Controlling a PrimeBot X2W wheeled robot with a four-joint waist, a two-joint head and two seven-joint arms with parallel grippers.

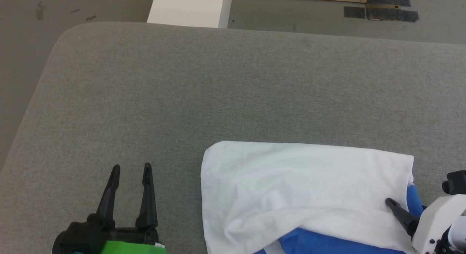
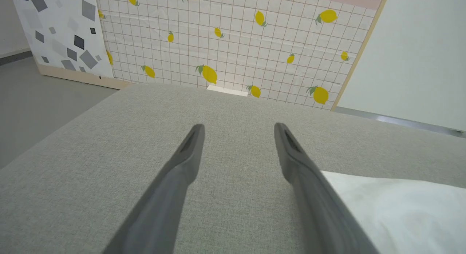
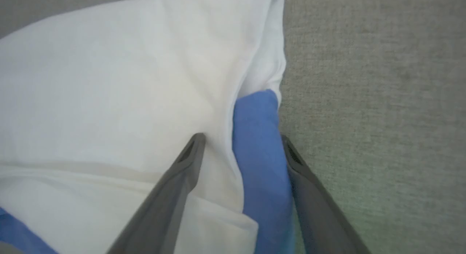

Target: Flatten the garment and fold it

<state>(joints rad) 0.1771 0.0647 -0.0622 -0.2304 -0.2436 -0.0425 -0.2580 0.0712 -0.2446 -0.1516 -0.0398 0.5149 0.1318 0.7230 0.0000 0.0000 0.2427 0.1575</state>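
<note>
Grey padded table, white box

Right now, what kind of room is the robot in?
It is probably a practice room for robots, not a real home. The back wall is a stand-up lemon panel, there are tape patches on the floor, and a shirt lies on a big grey padded table.
</note>
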